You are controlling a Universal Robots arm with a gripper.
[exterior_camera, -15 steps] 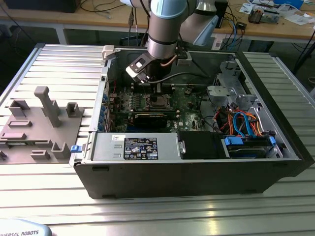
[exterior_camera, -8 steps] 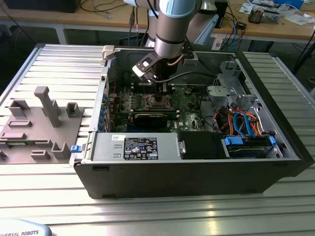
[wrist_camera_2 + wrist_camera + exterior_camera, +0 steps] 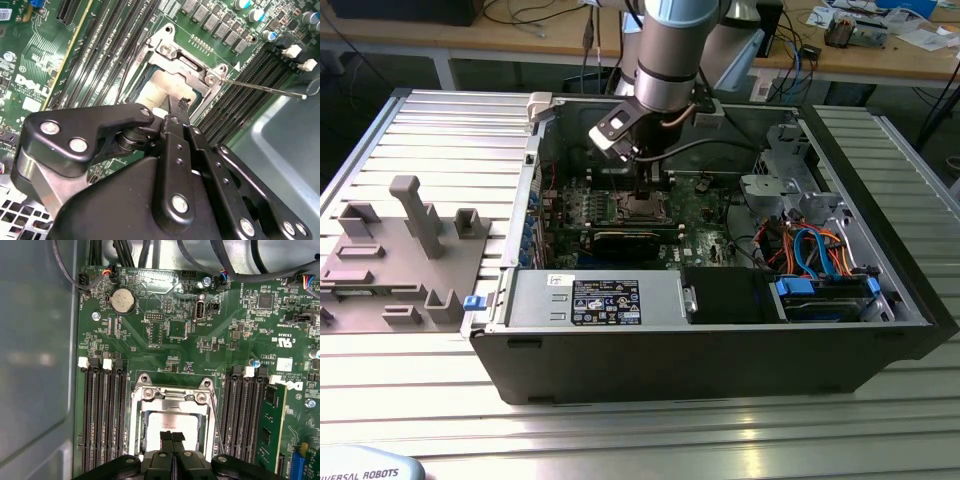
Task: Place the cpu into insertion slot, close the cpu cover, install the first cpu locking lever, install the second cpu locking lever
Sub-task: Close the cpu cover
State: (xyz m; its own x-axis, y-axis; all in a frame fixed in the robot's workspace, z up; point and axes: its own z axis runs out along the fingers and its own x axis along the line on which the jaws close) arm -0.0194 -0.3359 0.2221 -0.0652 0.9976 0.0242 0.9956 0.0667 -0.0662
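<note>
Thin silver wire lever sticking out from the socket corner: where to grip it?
Probably near the free tip of the thin silver wire lever, coming from above, crosswise to the rod: that end juts clear of the square silver cover frame.

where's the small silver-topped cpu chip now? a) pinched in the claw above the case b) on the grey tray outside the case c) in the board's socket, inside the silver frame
c: in the first wrist view the shiny silver-grey square chip sits on the green motherboard, ringed by the thin silver metal frame cover, with the black claw over it.
</note>
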